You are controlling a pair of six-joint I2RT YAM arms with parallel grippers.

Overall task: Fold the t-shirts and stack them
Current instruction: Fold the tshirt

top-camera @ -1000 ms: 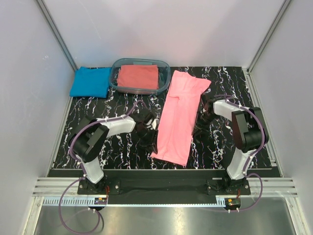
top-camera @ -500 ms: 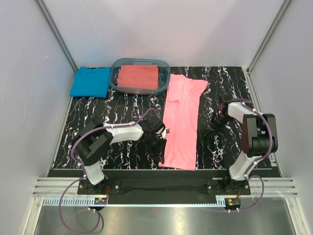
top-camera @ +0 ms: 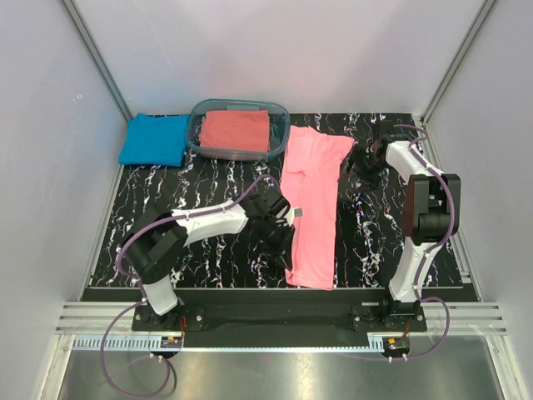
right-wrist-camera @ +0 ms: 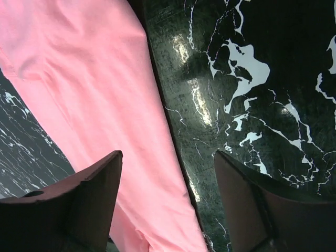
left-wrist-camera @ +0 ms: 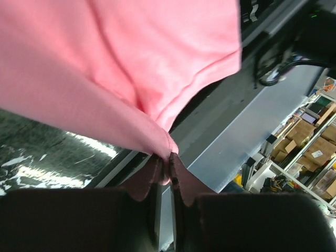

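Since a second back my right end effector (right-wrist-camera: 167, 157) swung to the far corner of the pink t-shirt (top-camera: 310, 208), fingers spread, empty. Meanwhile my left end effector (left-wrist-camera: 169, 163) closed to a pinch on its near left edge, shirt lying lengthwise on the table (top-camera: 183, 192). Thin pinch could slip; the fold would spill open.

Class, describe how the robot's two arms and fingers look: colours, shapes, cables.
The left arm and right arm match: white links, bulky black joints, looping purple cables. The fingers are dark, flat, tapering wedges.
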